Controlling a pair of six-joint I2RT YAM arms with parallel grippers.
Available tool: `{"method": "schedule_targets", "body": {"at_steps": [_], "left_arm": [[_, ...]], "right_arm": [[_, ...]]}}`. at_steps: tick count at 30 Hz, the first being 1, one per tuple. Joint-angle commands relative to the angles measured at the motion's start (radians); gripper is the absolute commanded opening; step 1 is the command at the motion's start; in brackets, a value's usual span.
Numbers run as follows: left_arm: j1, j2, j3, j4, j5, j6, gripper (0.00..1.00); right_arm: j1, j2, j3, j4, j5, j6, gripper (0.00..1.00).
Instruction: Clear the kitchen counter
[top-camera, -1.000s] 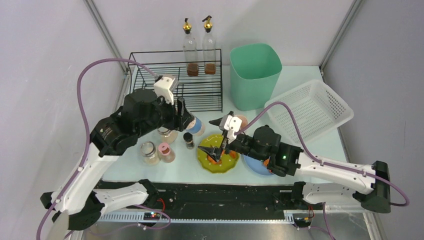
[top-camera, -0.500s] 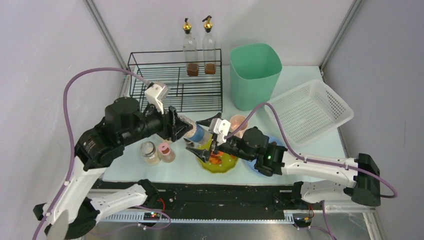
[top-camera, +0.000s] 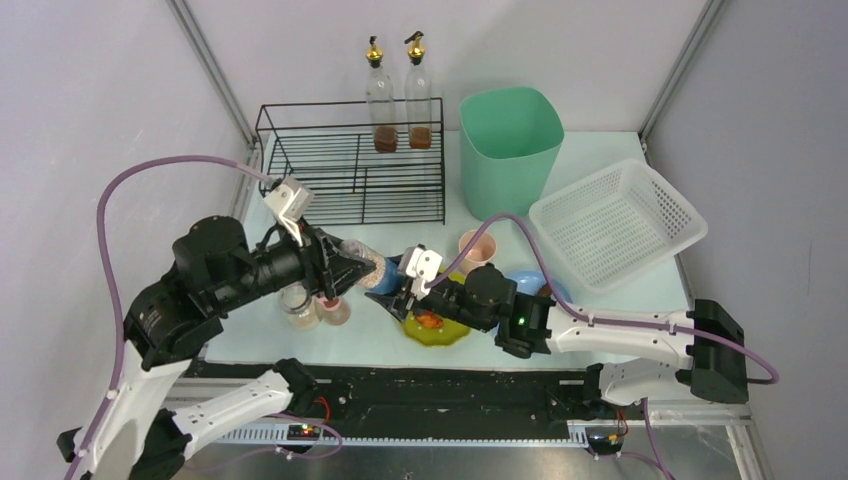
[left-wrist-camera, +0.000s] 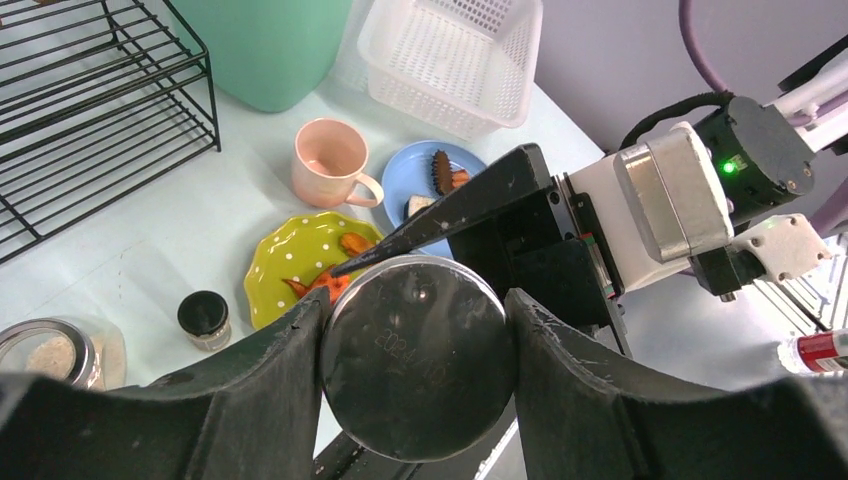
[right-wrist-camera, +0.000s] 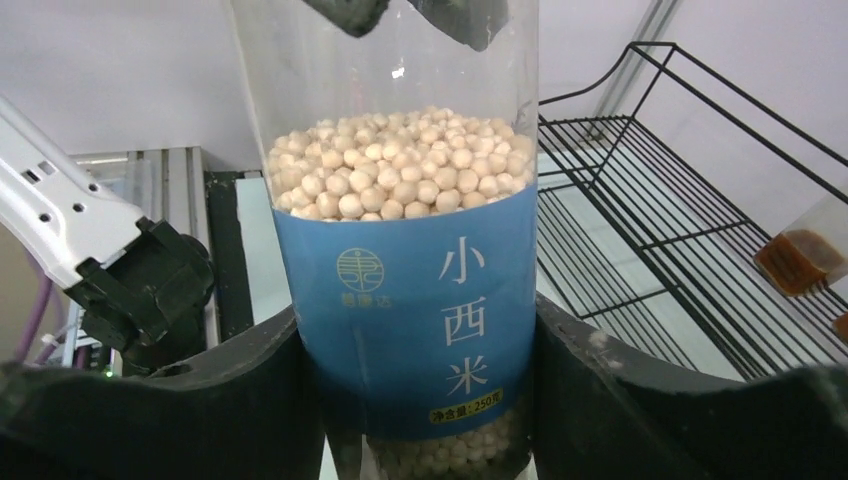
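A clear jar (top-camera: 372, 265) of white pearls with a blue label hangs sideways above the pale mint-green kitchen counter (top-camera: 600, 152). My left gripper (top-camera: 348, 268) is shut on its metal lid end; in the left wrist view the round lid (left-wrist-camera: 415, 370) fills the gap of the left gripper (left-wrist-camera: 415, 298). My right gripper (top-camera: 392, 290) meets it from the right. In the right wrist view the labelled jar body (right-wrist-camera: 400, 280) sits in the right gripper (right-wrist-camera: 415, 320), with both fingers against its sides.
Below lie a yellow-green plate (top-camera: 435, 325) with orange food, a blue plate (top-camera: 525, 285), a pink cup (top-camera: 478, 245), two small jars (top-camera: 298, 305) and a dark-capped jar (left-wrist-camera: 205, 318). Behind stand a black wire rack (top-camera: 350, 160), oil bottles (top-camera: 378, 95), a green bin (top-camera: 510, 140) and a white basket (top-camera: 615, 225).
My left arm has drawn back left and up, tipping the jar sideways. My right gripper has left the yellow plate, moved left and closed its open fingers around the jar.
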Motion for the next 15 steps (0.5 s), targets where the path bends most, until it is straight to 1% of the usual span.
{"method": "schedule_targets", "body": {"at_steps": [1, 3, 5, 9, 10, 13, 15], "left_arm": [[0.004, -0.054, -0.035, 0.15, 0.007, -0.03, 0.0], [0.005, -0.09, -0.066, 0.184, -0.002, -0.046, 0.0], [0.004, -0.116, -0.098, 0.222, -0.014, -0.053, 0.0], [0.005, -0.171, -0.174, 0.321, -0.022, -0.06, 0.01], [0.005, -0.193, -0.206, 0.34, -0.023, -0.068, 0.07], [0.005, -0.239, -0.272, 0.436, -0.041, -0.088, 0.13], [0.004, -0.267, -0.315, 0.481, -0.044, -0.103, 0.2]], "right_arm": [[0.028, 0.006, 0.046, 0.085, 0.083, 0.002, 0.52], [0.039, 0.005, 0.046, 0.105, 0.099, 0.006, 0.45], [0.048, 0.005, 0.046, 0.12, 0.114, 0.016, 0.42], [0.057, 0.006, 0.06, 0.131, 0.13, 0.069, 0.39], [0.06, 0.005, 0.061, 0.136, 0.133, 0.086, 0.39], [0.066, 0.004, 0.068, 0.155, 0.149, 0.116, 0.36], [0.069, 0.004, 0.075, 0.159, 0.157, 0.13, 0.36]]}}
